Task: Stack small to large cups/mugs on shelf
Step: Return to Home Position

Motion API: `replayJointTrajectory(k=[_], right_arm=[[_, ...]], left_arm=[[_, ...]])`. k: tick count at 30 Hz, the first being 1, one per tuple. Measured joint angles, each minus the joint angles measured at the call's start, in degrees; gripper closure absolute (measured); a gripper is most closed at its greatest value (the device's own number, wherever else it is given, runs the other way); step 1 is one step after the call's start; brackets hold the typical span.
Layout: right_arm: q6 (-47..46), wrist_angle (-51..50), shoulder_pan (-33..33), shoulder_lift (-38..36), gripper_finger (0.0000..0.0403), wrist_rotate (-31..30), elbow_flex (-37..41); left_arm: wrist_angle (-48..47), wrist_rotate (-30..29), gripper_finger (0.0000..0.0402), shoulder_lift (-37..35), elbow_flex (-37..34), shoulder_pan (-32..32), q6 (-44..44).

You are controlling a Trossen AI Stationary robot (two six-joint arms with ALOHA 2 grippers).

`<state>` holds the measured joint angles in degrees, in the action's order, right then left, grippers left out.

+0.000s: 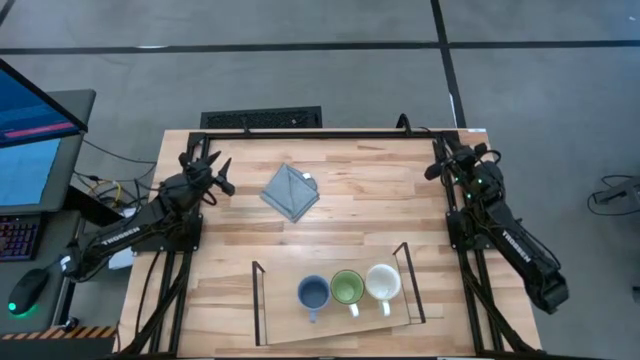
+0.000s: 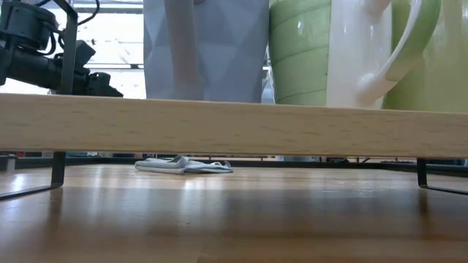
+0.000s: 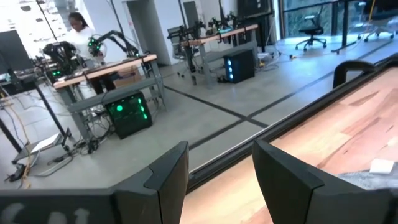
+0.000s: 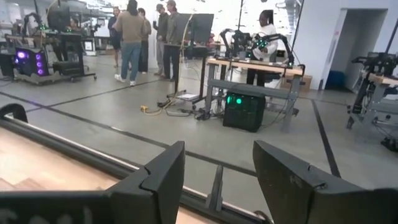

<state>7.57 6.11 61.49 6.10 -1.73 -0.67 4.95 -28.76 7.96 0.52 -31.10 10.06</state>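
Three mugs stand in a row on the light-wood shelf (image 1: 285, 318) near the table's front edge: blue-grey (image 1: 313, 292), green (image 1: 347, 288) and cream-white (image 1: 383, 282), handles toward the near edge. In the low view the blue-grey mug (image 2: 205, 47) and the green mug (image 2: 300, 58) rest on the shelf board (image 2: 219, 124). My left gripper (image 1: 218, 172) (image 3: 221, 180) is at the table's far left, open, holding nothing. My right gripper (image 1: 440, 162) (image 4: 217, 180) is at the far right corner, open, holding nothing. Both are far from the mugs.
A grey folded cloth (image 1: 290, 192) (image 2: 183, 165) lies on the table between the arms, behind the shelf. The shelf's black wire ends (image 1: 258, 300) (image 1: 408, 285) stand up at its sides. Beyond the table's far rail, people stand in the room (image 4: 130, 37).
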Motion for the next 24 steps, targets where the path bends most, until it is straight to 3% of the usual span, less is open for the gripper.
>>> replayJointTrajectory(k=[6, 24], right_arm=[[0.44, -4.72, -0.02, -6.13, 0.0191, -0.01, 0.00], [0.44, -6.01, -2.22, -6.03, 0.0191, 0.20, -0.04]], left_arm=[[0.00, -0.06, 0.0230, -1.31, 0.00, 0.85, 0.86], [-0.02, -0.45, 0.0230, -1.26, -0.03, 1.04, 0.60]])
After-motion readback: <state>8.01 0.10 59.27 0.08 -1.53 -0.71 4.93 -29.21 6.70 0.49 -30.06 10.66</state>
